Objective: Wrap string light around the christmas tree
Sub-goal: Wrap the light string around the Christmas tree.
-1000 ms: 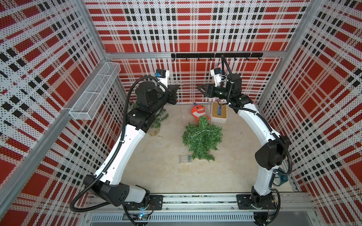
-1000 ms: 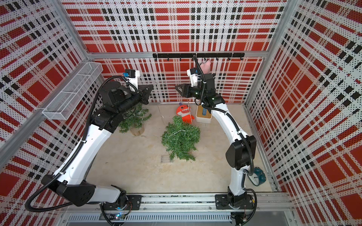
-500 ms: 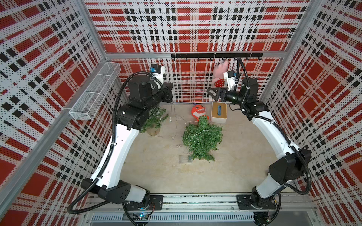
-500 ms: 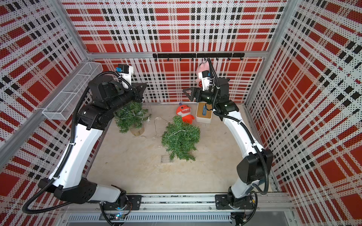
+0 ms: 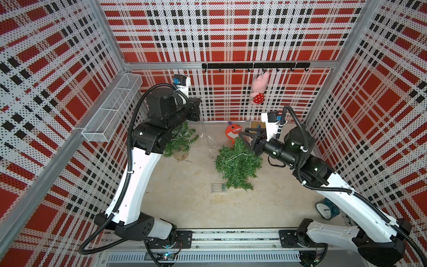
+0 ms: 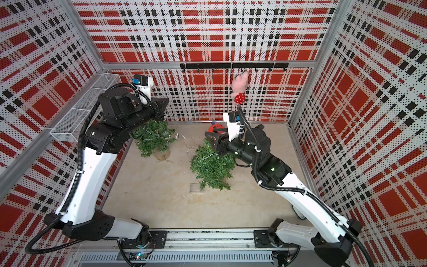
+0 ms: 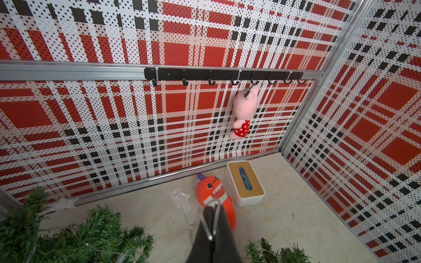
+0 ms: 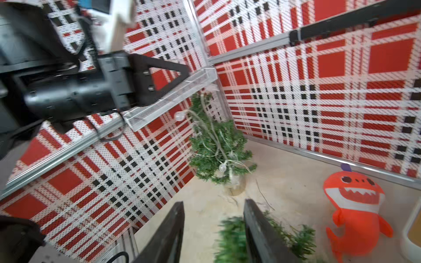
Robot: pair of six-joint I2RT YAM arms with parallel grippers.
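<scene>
LEFT ARM (image 5: 138,175): upper link raised steeply, forearm level, aimed at rear wall | LEFT GRIPPER (image 7: 211,209): fingers pressed together, pinching string light (image 7: 210,235) wire | RIGHT ARM (image 5: 346,196): reaching forward, elbow up, wrist high above floor | RIGHT GRIPPER (image 8: 214,230): jaws parted, pointing across toward left arm

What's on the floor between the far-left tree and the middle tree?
Only loose string light separates the far-left tree from the middle tree, in both top views.
</scene>
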